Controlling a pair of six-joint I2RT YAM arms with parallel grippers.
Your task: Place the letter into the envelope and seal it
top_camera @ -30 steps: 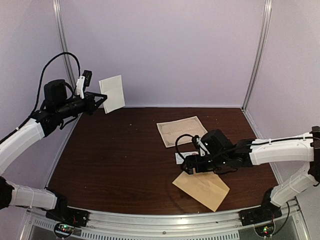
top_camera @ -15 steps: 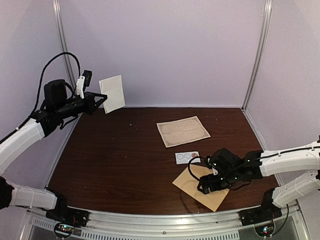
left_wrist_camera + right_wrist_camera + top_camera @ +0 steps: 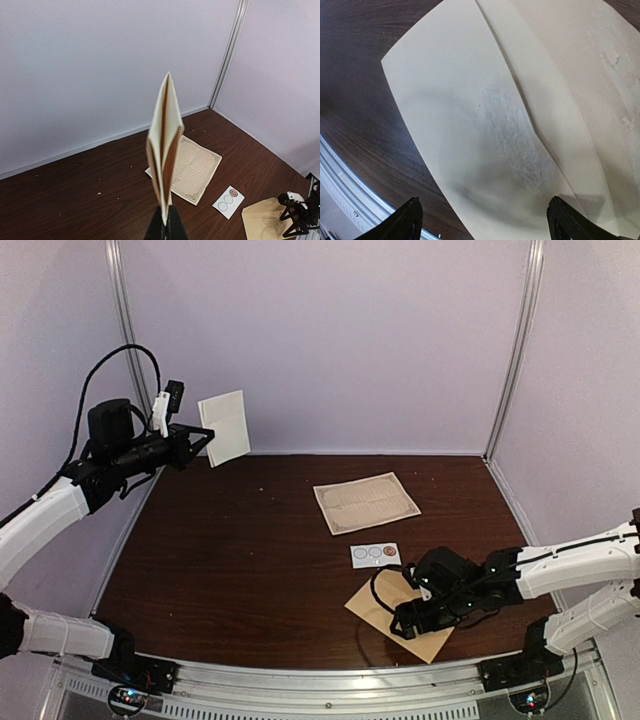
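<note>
left claw (image 3: 205,435) clamped on folded letter (image 3: 224,427) above table's (image 3: 250,560) back-left corner — right claw (image 3: 404,624) spread wide over envelope (image 3: 368,606) by front edge, hiding its right half.

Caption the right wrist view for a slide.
Right pincer, open above the tan envelope lying on the dark wooden table.

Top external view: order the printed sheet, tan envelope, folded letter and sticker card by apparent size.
1-2: the printed sheet and the tan envelope look alike; the right arm hides part of the envelope.
3: the folded letter, held aloft, so nearness may mislead.
4: the sticker card.
</note>
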